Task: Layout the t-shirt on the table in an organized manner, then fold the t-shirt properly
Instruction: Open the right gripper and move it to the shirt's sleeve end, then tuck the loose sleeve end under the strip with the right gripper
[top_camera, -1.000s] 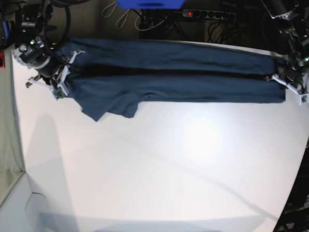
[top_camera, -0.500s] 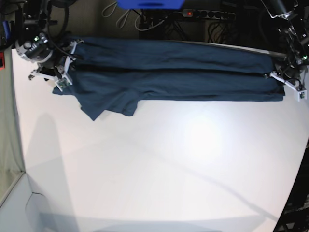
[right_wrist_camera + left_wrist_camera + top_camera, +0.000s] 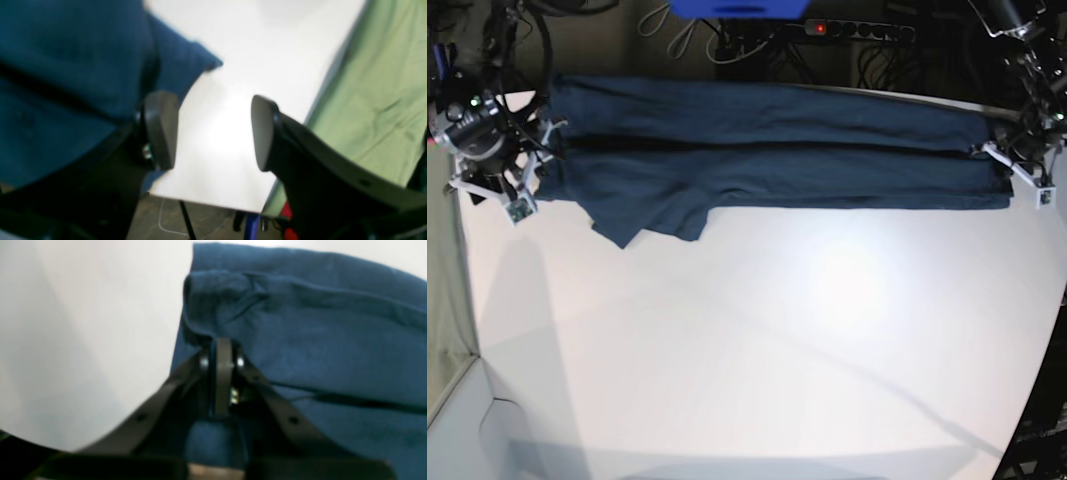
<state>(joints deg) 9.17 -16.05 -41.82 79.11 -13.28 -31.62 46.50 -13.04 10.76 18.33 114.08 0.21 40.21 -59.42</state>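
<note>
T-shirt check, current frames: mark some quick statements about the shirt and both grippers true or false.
1. The t-shirt lies along the far side of the table. True.
2. The right gripper is clamped on cloth. False: its jaws stand apart over bare table.
3. The left gripper is shut on the shirt's edge. True.
4. The shirt is rolled into a ball. False: it is stretched long, with a sleeve sticking out toward the near side.

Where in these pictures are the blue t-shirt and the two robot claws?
t-shirt [image 3: 827,125], base view, upper folded layer.
left gripper [image 3: 222,350], left wrist view, shut tips pinching cloth.
right gripper [image 3: 213,130], right wrist view, gap between open fingertips.
</note>
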